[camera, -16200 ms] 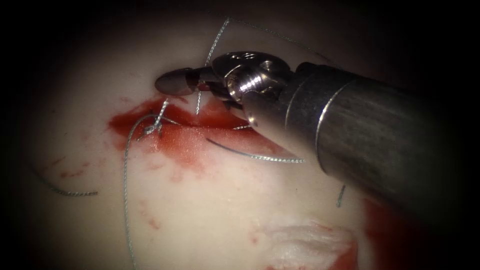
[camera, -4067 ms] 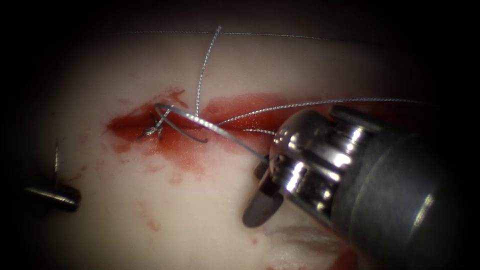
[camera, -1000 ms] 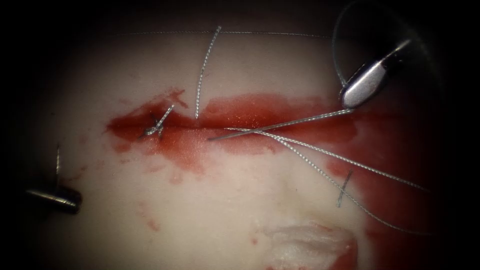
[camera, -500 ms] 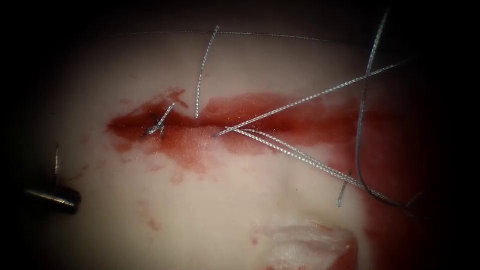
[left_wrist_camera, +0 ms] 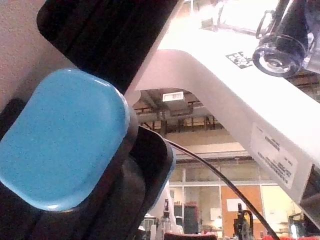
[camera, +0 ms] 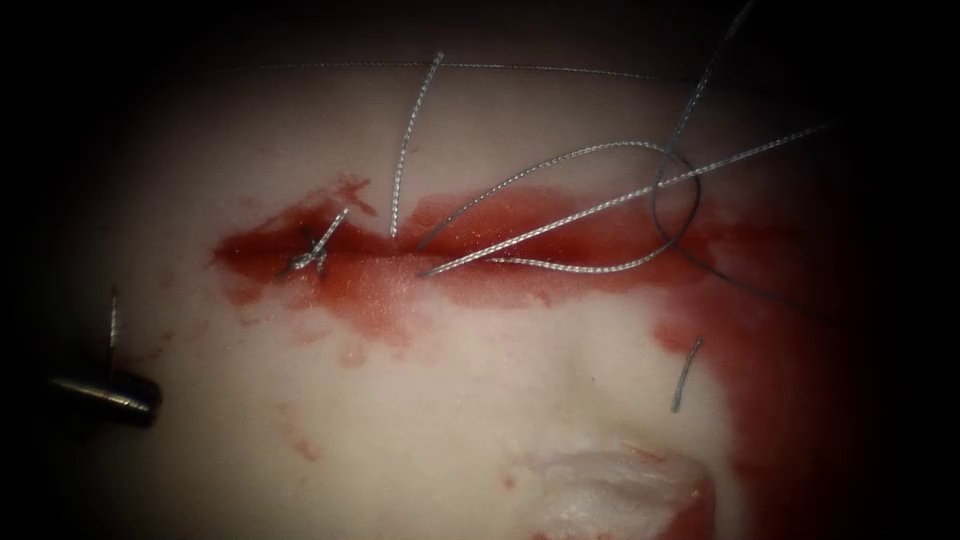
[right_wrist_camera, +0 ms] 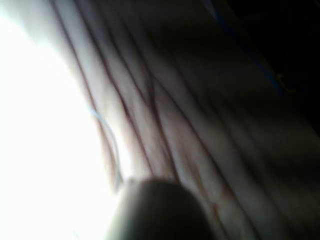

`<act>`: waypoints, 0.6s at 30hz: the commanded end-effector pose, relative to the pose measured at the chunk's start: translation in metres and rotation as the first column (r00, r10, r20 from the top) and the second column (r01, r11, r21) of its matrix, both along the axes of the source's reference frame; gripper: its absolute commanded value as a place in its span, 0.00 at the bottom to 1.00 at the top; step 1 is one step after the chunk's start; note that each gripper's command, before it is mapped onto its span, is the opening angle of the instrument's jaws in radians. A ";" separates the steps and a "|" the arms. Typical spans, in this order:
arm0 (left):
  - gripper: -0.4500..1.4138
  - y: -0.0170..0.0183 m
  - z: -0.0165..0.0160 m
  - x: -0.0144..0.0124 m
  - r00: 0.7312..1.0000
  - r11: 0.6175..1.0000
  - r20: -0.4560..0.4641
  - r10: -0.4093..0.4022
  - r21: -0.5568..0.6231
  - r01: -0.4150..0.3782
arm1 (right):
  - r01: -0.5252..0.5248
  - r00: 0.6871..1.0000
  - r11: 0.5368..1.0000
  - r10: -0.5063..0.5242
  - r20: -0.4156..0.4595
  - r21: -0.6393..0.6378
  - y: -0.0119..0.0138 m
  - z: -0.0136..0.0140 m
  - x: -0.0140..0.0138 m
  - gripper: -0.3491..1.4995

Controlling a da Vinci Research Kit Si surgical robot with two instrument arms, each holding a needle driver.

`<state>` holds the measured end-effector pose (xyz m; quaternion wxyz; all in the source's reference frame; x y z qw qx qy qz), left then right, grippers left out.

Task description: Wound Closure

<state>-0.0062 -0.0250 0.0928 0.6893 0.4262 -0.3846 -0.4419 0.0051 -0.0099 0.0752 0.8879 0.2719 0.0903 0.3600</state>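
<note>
Thread (camera: 560,225) has slackened into a loop over the cut's right end since half a second ago. Left tool (camera: 105,393) lies low at far left on the tissue (camera: 430,420) (jaws: cannot tell, seems to pinch a thread stub). Knot (camera: 310,255) sits at the cut's (camera: 500,262) left end.

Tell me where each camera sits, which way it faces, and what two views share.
Endoscope: above and in front, facing down on the tissue, its cut, looped thread, dark at the cut's right; left tool at left.
Left wrist: faces up into the room; blue-capped housing, white arm.
Right wrist: very close on pale folds; dark blurred shape, perhaps its shaft.
Shared: nothing I can match.
</note>
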 end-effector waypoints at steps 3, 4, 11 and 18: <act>0.00 0.0012 -0.0003 -0.0005 1.000 1.000 0.004 -0.001 -0.006 0.001 | 0.024 0.991 0.999 -0.018 0.129 -0.048 0.0014 0.0002 -0.0007 0.00; 0.00 0.0012 -0.0003 -0.0005 1.000 1.000 0.004 -0.001 -0.006 0.001 | 0.024 0.991 0.999 -0.018 0.129 -0.048 0.0014 0.0002 -0.0007 0.00; 0.00 0.0012 -0.0002 -0.0005 1.000 1.000 0.001 0.000 -0.006 0.000 | 0.017 0.988 0.995 -0.002 0.157 -0.096 0.0022 0.0008 -0.0029 0.00; 0.00 0.0012 -0.0001 -0.0006 1.000 1.000 0.000 -0.001 -0.007 0.001 | 0.270 0.962 0.943 -0.270 0.030 -0.195 0.0022 -0.0032 0.0004 0.70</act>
